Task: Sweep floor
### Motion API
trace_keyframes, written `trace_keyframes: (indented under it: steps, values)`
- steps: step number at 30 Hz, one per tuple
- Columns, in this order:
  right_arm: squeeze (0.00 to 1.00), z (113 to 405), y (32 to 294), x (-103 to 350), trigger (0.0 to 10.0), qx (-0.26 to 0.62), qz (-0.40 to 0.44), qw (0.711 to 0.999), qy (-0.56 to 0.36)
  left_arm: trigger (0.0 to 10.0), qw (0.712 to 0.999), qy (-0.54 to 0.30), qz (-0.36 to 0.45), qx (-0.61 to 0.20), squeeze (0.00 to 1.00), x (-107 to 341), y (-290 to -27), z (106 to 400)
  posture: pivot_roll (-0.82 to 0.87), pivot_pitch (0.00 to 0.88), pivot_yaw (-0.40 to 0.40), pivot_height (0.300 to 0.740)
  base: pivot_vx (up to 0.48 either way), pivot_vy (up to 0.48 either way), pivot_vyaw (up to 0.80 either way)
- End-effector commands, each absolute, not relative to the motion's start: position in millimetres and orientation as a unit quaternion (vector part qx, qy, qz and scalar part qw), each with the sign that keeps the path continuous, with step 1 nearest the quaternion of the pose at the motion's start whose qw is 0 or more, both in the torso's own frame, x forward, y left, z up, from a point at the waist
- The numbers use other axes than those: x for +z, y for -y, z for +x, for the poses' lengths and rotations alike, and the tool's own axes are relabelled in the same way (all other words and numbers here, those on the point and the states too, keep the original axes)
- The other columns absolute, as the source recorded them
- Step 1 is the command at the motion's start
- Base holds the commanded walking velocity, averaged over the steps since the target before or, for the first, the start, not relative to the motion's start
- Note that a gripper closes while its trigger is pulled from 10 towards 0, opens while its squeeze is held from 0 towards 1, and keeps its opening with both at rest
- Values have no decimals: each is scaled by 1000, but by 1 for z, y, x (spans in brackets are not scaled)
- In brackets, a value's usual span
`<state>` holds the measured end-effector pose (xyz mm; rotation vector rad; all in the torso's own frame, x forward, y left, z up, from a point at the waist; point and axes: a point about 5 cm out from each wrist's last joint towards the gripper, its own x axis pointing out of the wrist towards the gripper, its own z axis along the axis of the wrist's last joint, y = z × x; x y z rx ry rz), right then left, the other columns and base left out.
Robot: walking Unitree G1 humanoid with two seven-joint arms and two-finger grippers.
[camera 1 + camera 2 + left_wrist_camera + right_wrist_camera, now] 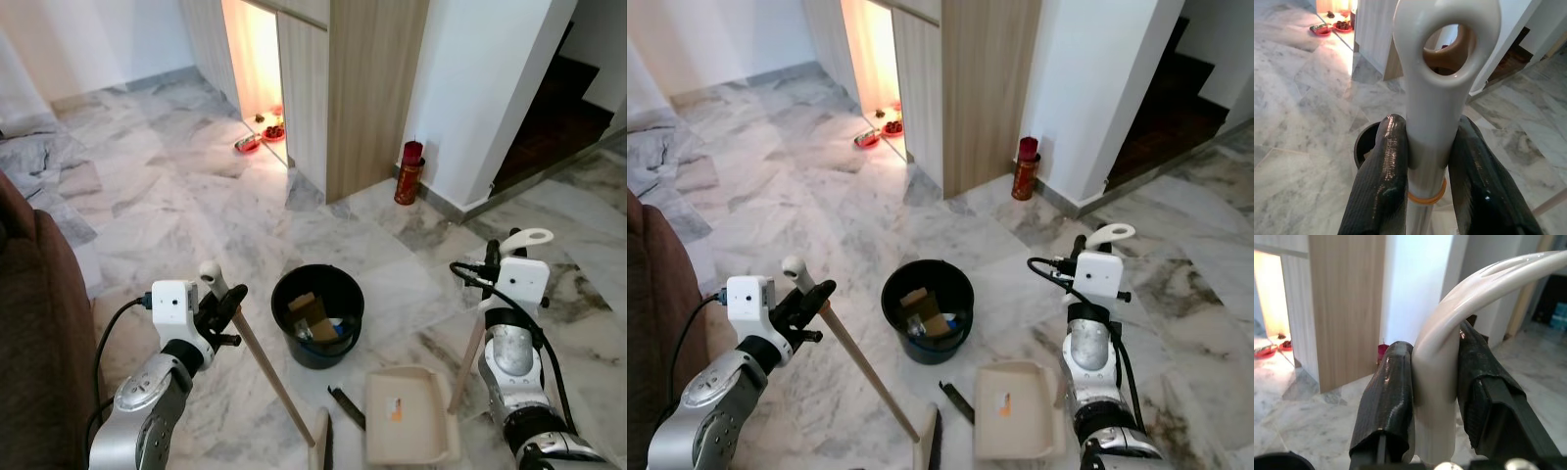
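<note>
My left gripper (pixel 223 302) is shut on the white top of a broom handle (pixel 265 367), whose wooden shaft slants down to the broom head (pixel 320 446) on the floor. In the left wrist view both black fingers (pixel 1383 186) clamp the white handle end (pixel 1442 73). My right gripper (pixel 500 255) is shut on the white curved handle (pixel 527 238) of a dustpan; its wooden stick (pixel 468 364) runs down to the cream dustpan tray (pixel 407 416) on the floor. The right wrist view shows the fingers (pixel 1388 401) pressed on that handle (pixel 1437 382).
A black bucket (pixel 316 313) holding scraps stands on the marble floor between my arms. A small black object (pixel 346 404) lies beside the dustpan. A brown sofa (pixel 34 333) is on my left. A red canister (pixel 409 172) stands by the white wall, with red bowls (pixel 249 143) near the lit cabinet.
</note>
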<state>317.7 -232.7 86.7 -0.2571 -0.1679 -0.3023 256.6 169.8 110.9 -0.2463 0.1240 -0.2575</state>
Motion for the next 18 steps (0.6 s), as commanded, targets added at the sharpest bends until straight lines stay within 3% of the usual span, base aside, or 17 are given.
trace_keyframes:
  steps: [1, 18]
  values:
    - [0, 320, 235, 95, 10000, -150, -154, 971, 105, 10000, 982, -50, -126, -134, 0, 120, -170, 253, 152, 118, 48, 740, 0, 0, 0]
    - [0, 303, 232, 74, 10000, -153, -172, 970, 83, 10000, 975, -45, -156, -152, 0, 150, -169, 239, 214, 211, 81, 740, 0, 0, 0]
